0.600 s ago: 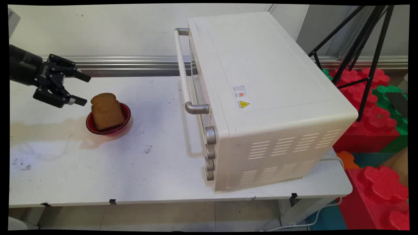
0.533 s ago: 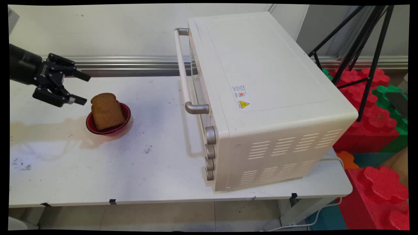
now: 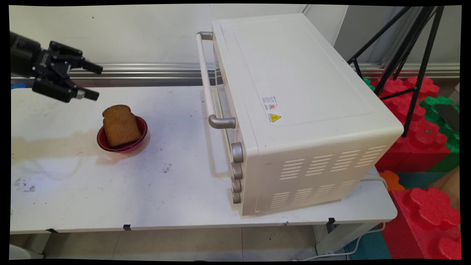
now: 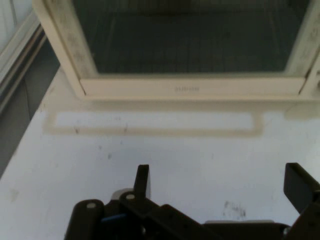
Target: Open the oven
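We see the bread slice [image 3: 120,125] propped upright in the red bowl [image 3: 141,138], left-centre on the white table [image 3: 110,191]. Up and left of it, well clear, hangs the black gripper [image 3: 94,81], released, fingers spread w/ nothing between them. Vs. half a sec ago it has risen away from the bowl; bread untouched. To the right, the white toaster oven [image 3: 294,110] w/ door shut; the hand cam looks at its dark glass door [image 4: 190,35]; contents can't be told.

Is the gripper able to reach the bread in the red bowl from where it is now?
Probably yes: the open gripper hangs above and left of the bread in the red bowl, nothing between.
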Action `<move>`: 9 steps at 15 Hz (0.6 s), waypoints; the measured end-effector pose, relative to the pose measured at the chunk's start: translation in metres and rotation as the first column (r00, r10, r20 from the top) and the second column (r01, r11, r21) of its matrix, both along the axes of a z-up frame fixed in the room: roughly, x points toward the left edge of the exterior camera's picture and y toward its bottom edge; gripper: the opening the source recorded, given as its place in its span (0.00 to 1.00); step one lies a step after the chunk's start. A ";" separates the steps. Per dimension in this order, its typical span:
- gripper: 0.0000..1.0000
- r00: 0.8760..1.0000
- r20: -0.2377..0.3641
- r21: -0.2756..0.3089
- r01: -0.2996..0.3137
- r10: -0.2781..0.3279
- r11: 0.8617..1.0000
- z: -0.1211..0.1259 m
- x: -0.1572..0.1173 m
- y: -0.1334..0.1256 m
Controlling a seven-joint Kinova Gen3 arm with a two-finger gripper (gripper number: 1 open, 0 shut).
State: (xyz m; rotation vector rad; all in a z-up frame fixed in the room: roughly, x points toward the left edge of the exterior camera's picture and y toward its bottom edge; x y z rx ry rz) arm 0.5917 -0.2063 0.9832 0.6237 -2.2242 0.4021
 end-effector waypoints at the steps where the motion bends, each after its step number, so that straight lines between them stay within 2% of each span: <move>1: 1.00 1.000 -0.010 -0.008 0.003 -0.003 1.000 0.004 -0.003 -0.003; 9: 1.00 0.996 -0.077 -0.065 0.044 -0.049 0.997 0.024 -0.029 -0.038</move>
